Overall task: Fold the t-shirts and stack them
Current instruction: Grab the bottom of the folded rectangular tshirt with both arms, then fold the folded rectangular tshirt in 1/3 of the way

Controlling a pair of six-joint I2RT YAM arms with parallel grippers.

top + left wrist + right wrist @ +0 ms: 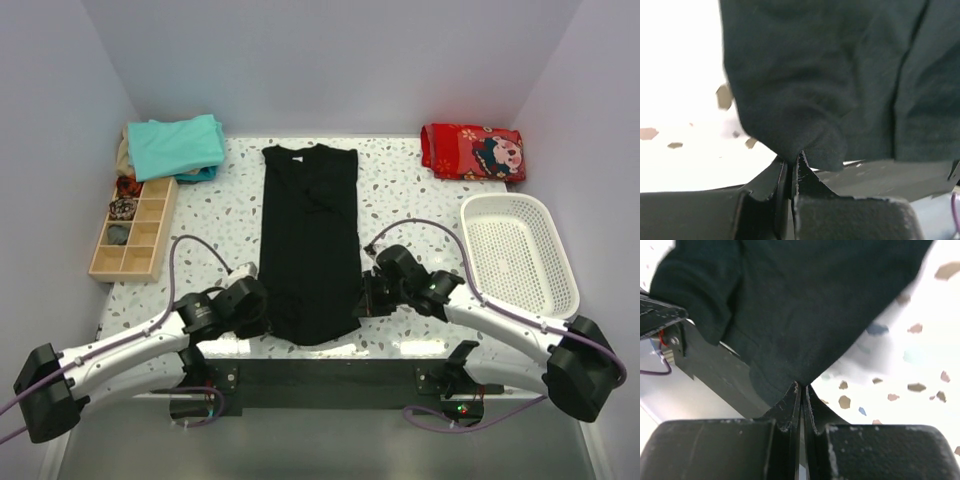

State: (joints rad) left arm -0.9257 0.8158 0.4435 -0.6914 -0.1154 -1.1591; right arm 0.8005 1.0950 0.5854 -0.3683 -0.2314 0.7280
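Observation:
A black t-shirt (pixel 309 240) lies folded into a long narrow strip down the middle of the table, collar at the far end. My left gripper (pixel 262 313) is shut on its near left corner (pixel 805 135). My right gripper (pixel 358 305) is shut on its near right corner (pixel 790 340). Both pinch the hem close to the table's front edge. Folded teal t-shirts (pixel 177 145) are stacked at the far left corner. The white patch is visible at the collar.
A wooden compartment tray (pixel 134 228) with small items sits at the left. A white plastic basket (pixel 518 250) stands at the right. A folded red patterned cloth (pixel 472 151) lies at the far right. Walls close in on three sides.

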